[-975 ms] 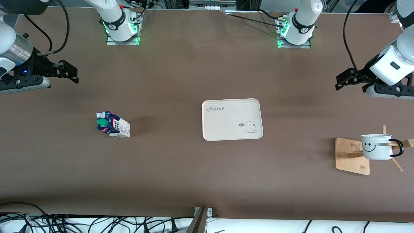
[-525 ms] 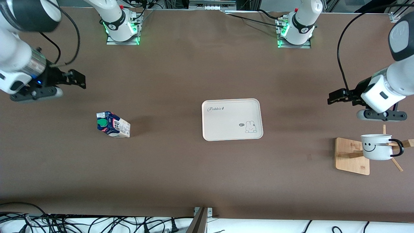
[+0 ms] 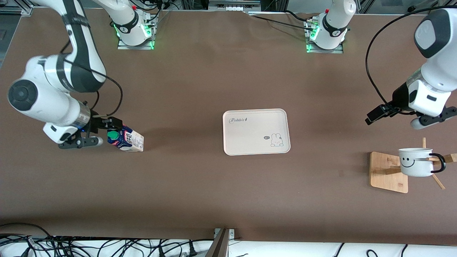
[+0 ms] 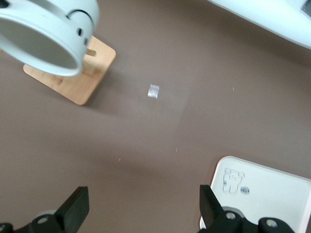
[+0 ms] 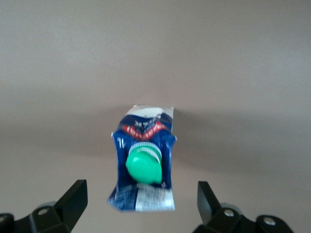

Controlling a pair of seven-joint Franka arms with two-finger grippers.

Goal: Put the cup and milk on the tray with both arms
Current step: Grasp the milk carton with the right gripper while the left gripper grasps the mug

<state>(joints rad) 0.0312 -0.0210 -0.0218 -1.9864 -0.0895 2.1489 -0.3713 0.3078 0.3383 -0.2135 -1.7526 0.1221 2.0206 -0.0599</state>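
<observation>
At the right arm's end of the table, risk of toppling the upright milk (image 3: 125, 138) with the released right hand (image 3: 107, 126); above the cup (image 3: 416, 162), left hand (image 3: 371, 117) released too.

A wooden rack (image 3: 389, 172) stands on the brown table (image 3: 200, 185).

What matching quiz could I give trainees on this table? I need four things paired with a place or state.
Things:
1. milk
2. cup
3. tray
4. left hand

Places or states:
A. flat on the table between the two ends, nothing on it
B. hanging on a wooden rack
C. open, above bare table near the rack
D. standing at the right arm's end, the open right hand right beside it

Pairs: 1-D, 2-B, 3-A, 4-C
</observation>
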